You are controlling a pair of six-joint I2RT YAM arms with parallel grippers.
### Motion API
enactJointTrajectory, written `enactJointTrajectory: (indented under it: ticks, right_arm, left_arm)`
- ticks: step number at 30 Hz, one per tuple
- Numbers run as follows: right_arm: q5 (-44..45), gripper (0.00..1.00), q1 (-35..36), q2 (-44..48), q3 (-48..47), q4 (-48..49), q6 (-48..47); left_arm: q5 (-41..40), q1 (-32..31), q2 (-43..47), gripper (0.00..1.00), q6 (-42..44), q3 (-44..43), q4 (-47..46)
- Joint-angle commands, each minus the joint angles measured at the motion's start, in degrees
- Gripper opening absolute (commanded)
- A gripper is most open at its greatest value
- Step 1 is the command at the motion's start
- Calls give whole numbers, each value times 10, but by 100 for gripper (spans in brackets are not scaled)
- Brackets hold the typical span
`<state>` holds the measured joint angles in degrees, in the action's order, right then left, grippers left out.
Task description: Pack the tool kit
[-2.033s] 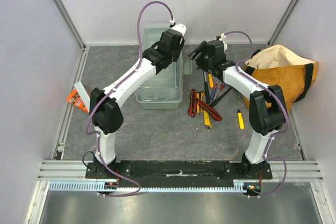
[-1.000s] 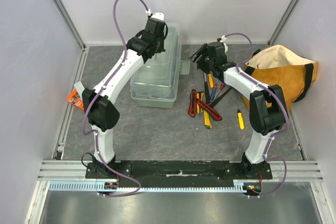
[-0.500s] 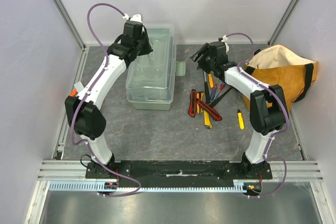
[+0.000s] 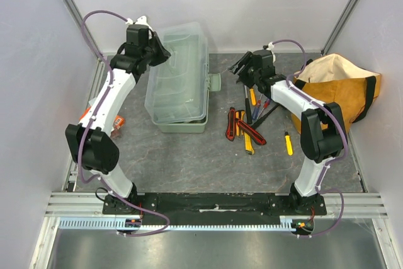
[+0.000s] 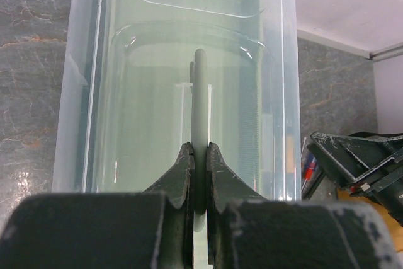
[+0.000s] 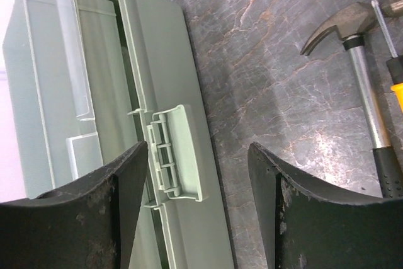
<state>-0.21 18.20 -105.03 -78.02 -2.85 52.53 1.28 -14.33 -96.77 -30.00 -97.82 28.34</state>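
Across the whole floor of the cell runs a dark grey mat (image 4: 189,155) veined like marble. Plain white walls (image 4: 252,4) close it in on three sides. Slanted aluminium posts (image 4: 74,12) rise at the back corners, and a metal rail (image 4: 69,203) lines the near edge where the two arms are bolted.

From where I stand, the pale green toolbox (image 4: 184,121) sits left of centre on the mat, its long side running away from the arms. Its translucent lid (image 4: 176,74) is tipped up towards the left. The left gripper (image 4: 157,51) reaches over it from the left, and in its wrist view the two fingers (image 5: 182,171) are pressed tight on either side of the lid's thin green handle (image 5: 200,92).

The right gripper (image 4: 242,67) hangs just to the right of the box with its jaws spread wide and nothing between them. Its wrist view looks down on the green latch (image 6: 176,152) on the box's side. The hammer (image 6: 360,74) lies on bare mat beyond.

Loose tools lie in a cluster right of the box, among them red utility knives (image 4: 252,132) and a yellow-handled screwdriver (image 4: 288,143) a little apart. An orange-tan bag (image 4: 340,92) with black straps slumps against the right wall. A small orange packet (image 4: 118,121) lies near the left edge.
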Motion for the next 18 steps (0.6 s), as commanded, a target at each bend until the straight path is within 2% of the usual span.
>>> enactJointTrajectory:
  ticks: [1,5,8,10,13,18]
  right_arm:
    - [-56,72,-3,14,-1,49,-18]
    - [-138,75,-1,-28,-40,41,-48]
    - [-166,76,3,-40,-48,35,-68]
    - [-176,77,12,-40,-52,29,-100]
    - [-180,77,37,-39,-65,-28,-160]
    - [-155,77,79,-24,-53,-65,-222]
  left_arm:
    - [40,32,60,2,-41,-1,-52]
    - [74,66,69,2,-52,13,-60]
    - [103,87,77,2,-65,30,-71]
    - [123,102,83,2,-74,43,-80]
    - [153,124,88,2,-86,62,-94]
    - [197,166,94,2,-108,86,-116]
